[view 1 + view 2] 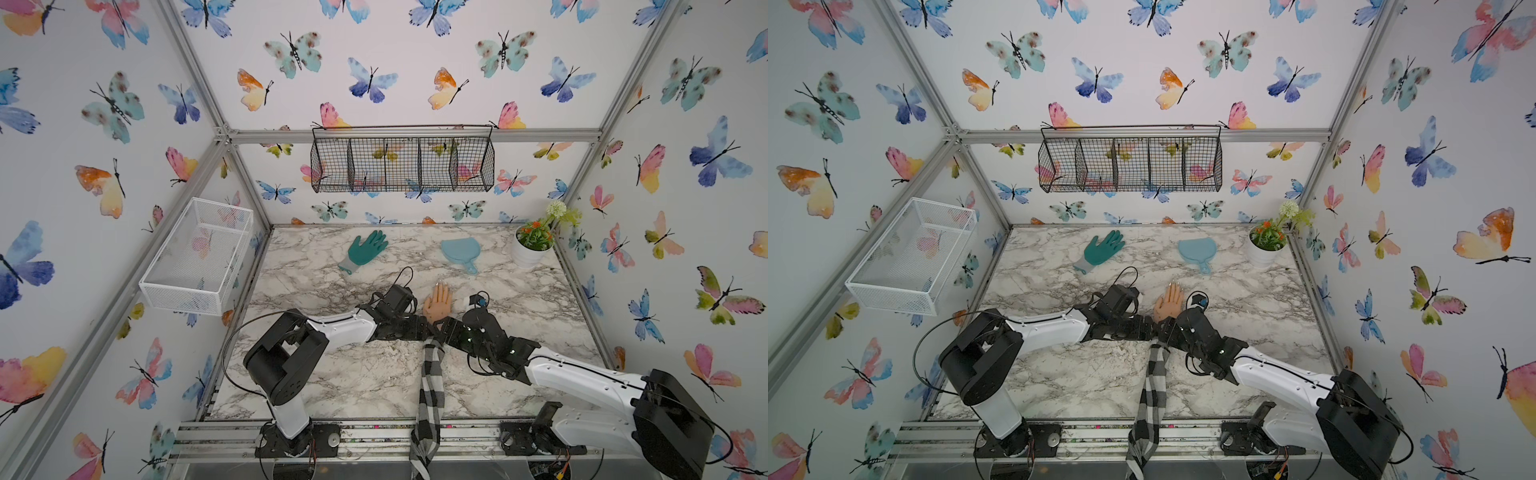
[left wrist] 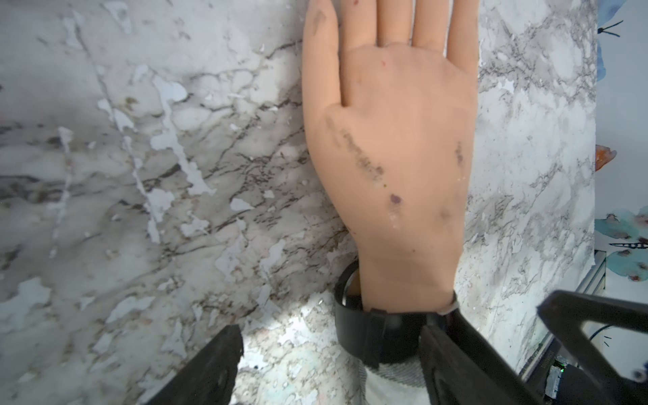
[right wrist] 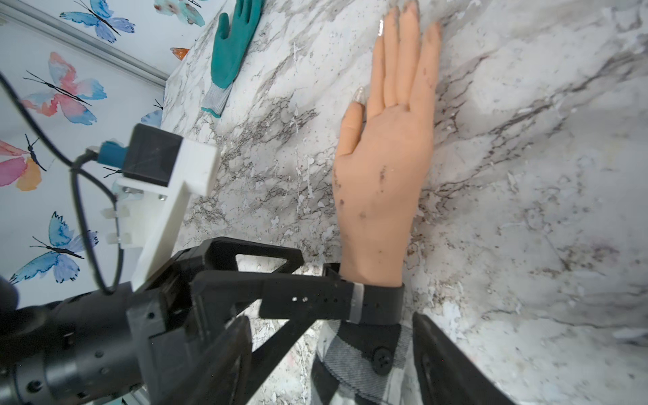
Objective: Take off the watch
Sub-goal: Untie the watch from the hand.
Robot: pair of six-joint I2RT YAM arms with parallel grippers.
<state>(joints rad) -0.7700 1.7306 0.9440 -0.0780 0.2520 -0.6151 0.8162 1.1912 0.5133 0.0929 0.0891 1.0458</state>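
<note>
The watch sat strapped around the mannequin wrist on the bench, its band crossing the forearm and its free tail pointing toward the left fingers, the nearer pair. Left and right fingers alike stood open, straddling that wrist.

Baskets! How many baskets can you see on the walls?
2. A black wire basket hangs on the back wall. A white mesh basket hangs on the side wall at the robot's left. None looks hidden.
</note>
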